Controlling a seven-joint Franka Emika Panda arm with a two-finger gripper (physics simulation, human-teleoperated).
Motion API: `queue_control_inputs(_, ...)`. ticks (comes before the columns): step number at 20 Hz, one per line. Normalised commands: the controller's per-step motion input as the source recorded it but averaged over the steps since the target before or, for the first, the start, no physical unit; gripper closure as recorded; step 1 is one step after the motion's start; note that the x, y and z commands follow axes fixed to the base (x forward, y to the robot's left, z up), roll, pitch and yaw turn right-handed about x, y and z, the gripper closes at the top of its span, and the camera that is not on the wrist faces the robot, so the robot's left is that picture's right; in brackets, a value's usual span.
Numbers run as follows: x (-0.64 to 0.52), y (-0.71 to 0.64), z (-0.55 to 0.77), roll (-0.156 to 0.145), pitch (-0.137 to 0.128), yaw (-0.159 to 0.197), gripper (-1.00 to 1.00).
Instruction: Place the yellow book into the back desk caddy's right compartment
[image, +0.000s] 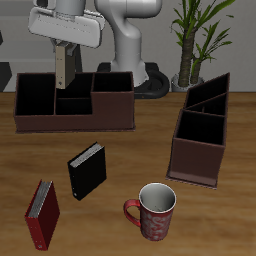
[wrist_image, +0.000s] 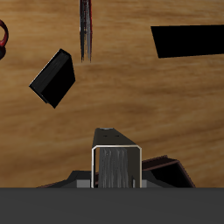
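A glossy white arm with rounded links; its wrist housing looks pale grey.

Right compartment unobstructed — walls border it.
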Motion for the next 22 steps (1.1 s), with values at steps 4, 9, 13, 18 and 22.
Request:
queue_control_inputs(4, -0.41, 0.18, 0.37, -0.014, -0.012, 0.019, 1.0)
queue_control_inputs(9, -0.44, 0.17, 0.13, 0.019, 0.0, 0.033, 1.0)
queue_control_inputs(13, -0.35, 0.02, 0.03, -0.007, -0.008, 0.033, 1.0)
queue_control_inputs(18, -0.33, 0.12, -0.02, 0.002, 0.008, 0.016, 1.0)
queue_control_inputs(22, -0.3, 0.17, 0.03, 0.002, 0.005, 0.016, 1.0)
